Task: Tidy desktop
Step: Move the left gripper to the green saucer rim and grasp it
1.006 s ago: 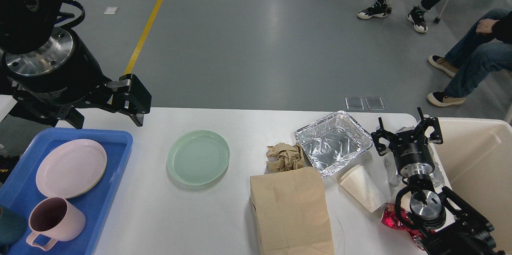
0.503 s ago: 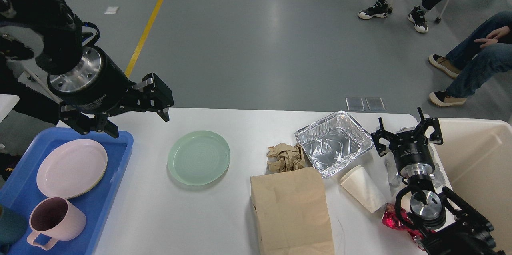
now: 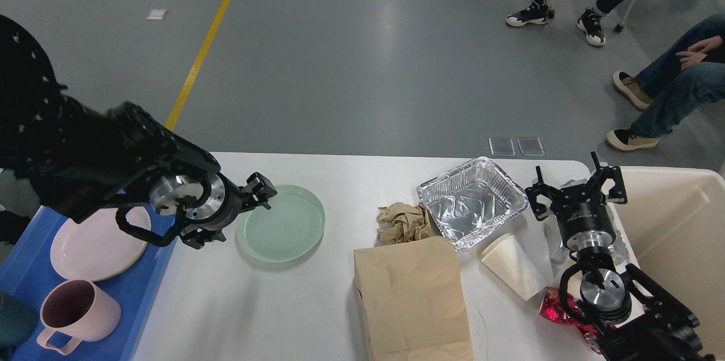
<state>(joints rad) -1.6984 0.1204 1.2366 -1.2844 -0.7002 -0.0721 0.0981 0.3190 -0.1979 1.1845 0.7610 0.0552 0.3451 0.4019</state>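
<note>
The white desktop (image 3: 255, 304) carries a pale green plate (image 3: 286, 225), a crumpled brown paper (image 3: 403, 222), an empty foil tray (image 3: 473, 202), a flat brown paper bag (image 3: 413, 298), a white paper cup (image 3: 512, 273) on its side and a red wrapper (image 3: 552, 310). My left gripper (image 3: 238, 216) is open and low at the green plate's left rim, holding nothing. My right gripper (image 3: 578, 188) is open and empty, between the foil tray and the bin.
A blue tray (image 3: 141, 287) at the left edge holds a pink plate (image 3: 85, 253), a pink mug (image 3: 76, 313) and a dark teal cup (image 3: 11, 321). A beige bin (image 3: 679, 236) stands off the right end. Seated people's legs (image 3: 668, 94) are beyond the table.
My left arm has swung down and to the right, from above the blue tray's far edge to the green plate's left rim. The right arm has not moved.
</note>
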